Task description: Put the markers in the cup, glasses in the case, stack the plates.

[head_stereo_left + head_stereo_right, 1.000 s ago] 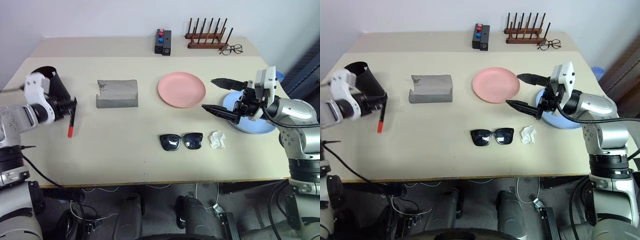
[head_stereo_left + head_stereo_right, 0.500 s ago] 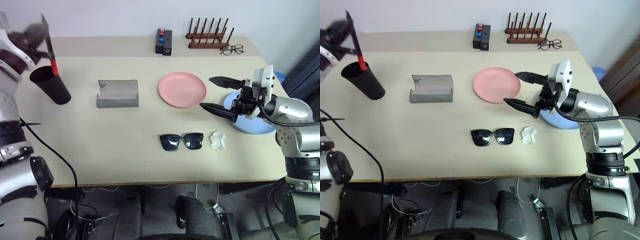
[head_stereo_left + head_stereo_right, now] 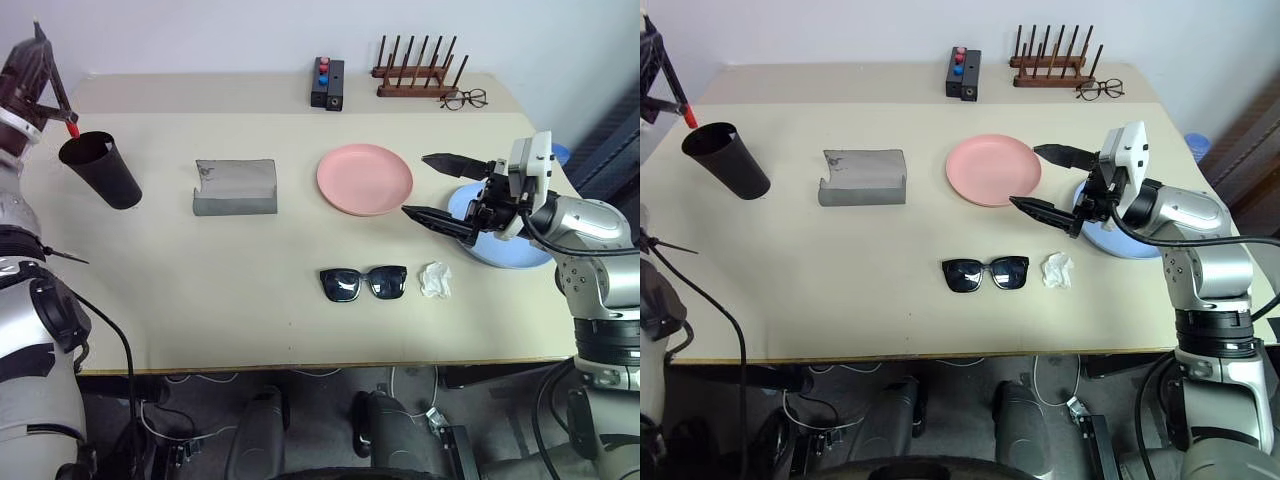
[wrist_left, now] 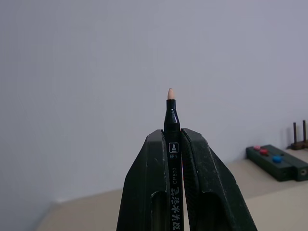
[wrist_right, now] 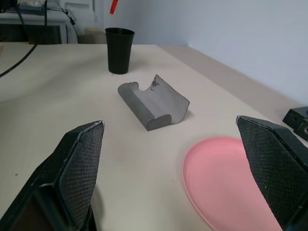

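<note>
L end effector [image 4: 174, 144] is gripping the marker [image 4: 172, 126], clamped shut round the barrel, pale tip poking out past the fingers. In the head views it's holding the marker up at the table's far-left corner, red end [image 3: 72, 129] pointing down, hanging just above and a bit behind the rim of the cup [image 3: 100, 170]. The cup is standing on the table [image 3: 250, 290], upright, mouth open.

Step in hand: marker into cup, i.e. first item of the task, near its end but not done. Next move, as I judge it: bringing the red end over the cup mouth, lowering till it's inside the rim, then letting go. Marker is slanted, so it could catch the rim or tip the cup if dropped too early.

R end effector [image 3: 442, 187] is standing wide open, holding nothing, hovering above the edge of the blue plate [image 3: 500, 250], beside the pink plate [image 3: 364, 179]. Plates are apart, not stacked yet.

Sunglasses [image 3: 363, 283] are lying on the table near the front, by a crumpled white scrap [image 3: 435, 279]. The case [image 3: 234, 186] is sitting open btw cup and pink plate, no glasses in it.
</note>
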You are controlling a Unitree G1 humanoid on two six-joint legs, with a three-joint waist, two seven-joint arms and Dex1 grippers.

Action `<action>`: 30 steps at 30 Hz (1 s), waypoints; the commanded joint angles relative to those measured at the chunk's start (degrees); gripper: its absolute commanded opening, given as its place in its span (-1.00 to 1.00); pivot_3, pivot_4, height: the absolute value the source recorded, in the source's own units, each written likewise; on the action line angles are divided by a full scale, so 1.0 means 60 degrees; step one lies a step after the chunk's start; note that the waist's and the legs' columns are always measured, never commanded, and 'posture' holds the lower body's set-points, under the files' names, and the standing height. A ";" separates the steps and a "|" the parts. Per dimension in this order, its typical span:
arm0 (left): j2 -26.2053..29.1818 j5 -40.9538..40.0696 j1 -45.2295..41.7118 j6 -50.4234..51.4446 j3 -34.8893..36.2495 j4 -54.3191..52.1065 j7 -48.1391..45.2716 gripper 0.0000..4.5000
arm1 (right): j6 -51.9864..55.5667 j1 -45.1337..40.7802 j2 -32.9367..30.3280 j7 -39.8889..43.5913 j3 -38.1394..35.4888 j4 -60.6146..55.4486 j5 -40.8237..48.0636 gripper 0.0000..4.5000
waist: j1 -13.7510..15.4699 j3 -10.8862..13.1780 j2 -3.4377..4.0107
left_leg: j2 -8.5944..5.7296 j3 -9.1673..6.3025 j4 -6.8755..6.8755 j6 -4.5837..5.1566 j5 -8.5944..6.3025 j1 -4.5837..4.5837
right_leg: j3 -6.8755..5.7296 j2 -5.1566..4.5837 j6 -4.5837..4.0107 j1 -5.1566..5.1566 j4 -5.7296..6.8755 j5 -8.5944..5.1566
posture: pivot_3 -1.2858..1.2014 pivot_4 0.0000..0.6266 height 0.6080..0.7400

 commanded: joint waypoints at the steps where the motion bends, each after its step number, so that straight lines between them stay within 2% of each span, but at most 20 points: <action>1: 0.0272 -0.0183 -0.0114 -0.0580 0.0336 0.0286 -0.0150 -0.97 | 0.0001 -0.0027 -0.0217 -0.0053 -0.0384 -0.0457 0.0186 1.00 | -0.0001 0.0000 0.0000 | 0.0000 0.0000 0.0000 0.0000 0.0000 0.0000 | 0.0000 0.0000 0.0000 0.0000 0.0001 0.0000 | 0.03 -0.52 1.00; 13: 0.0372 -0.0256 -0.0019 -0.0997 0.0729 0.0931 0.0206 -0.97 | 0.0286 0.0108 -0.0431 -0.0178 -0.0514 -0.0781 0.0306 1.00 | -0.0002 0.0000 0.0000 | 0.0001 0.0000 0.0000 0.0000 0.0000 0.0001 | 0.0000 0.0000 0.0000 -0.0001 0.0003 0.0000 | 0.03 -0.52 1.00; 30: 0.0203 0.0002 -0.0113 -0.1191 0.0658 0.1021 0.0404 -0.97 | 0.0587 0.0340 -0.0613 -0.0265 -0.0701 -0.1108 0.0481 1.00 | -0.0001 0.0000 0.0000 | 0.0002 0.0000 -0.0001 0.0000 0.0000 0.0002 | 0.0000 0.0000 0.0000 -0.0001 0.0004 0.0000 | 0.03 -0.52 1.00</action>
